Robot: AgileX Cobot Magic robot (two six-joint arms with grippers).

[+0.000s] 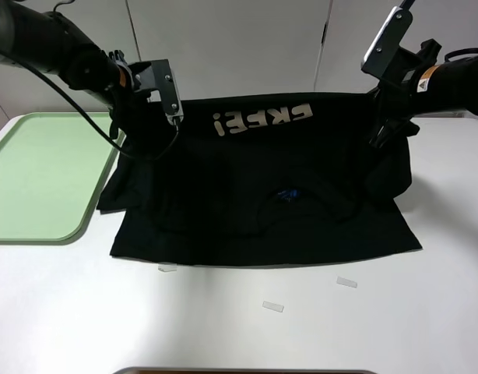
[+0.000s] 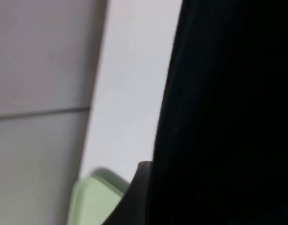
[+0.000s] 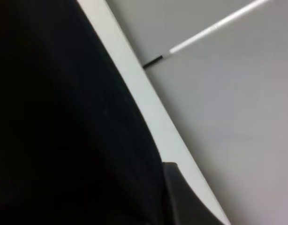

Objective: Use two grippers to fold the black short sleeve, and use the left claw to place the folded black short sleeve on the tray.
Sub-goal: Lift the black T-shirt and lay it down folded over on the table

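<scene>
Left gripper (image 1: 130, 121) at upper left and right gripper (image 1: 385, 128) at upper right are both clenched on the black shirt (image 1: 262, 218), its far edge lifted between them. Shirt sits mid-frame on the table (image 1: 223, 335), with the green tray (image 1: 36, 179) just beside it at left.

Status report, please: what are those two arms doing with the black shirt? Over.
Left pincer and right pincer shut on black short sleeve, far edge held raised. Tray beside it. Nothing in between.
</scene>
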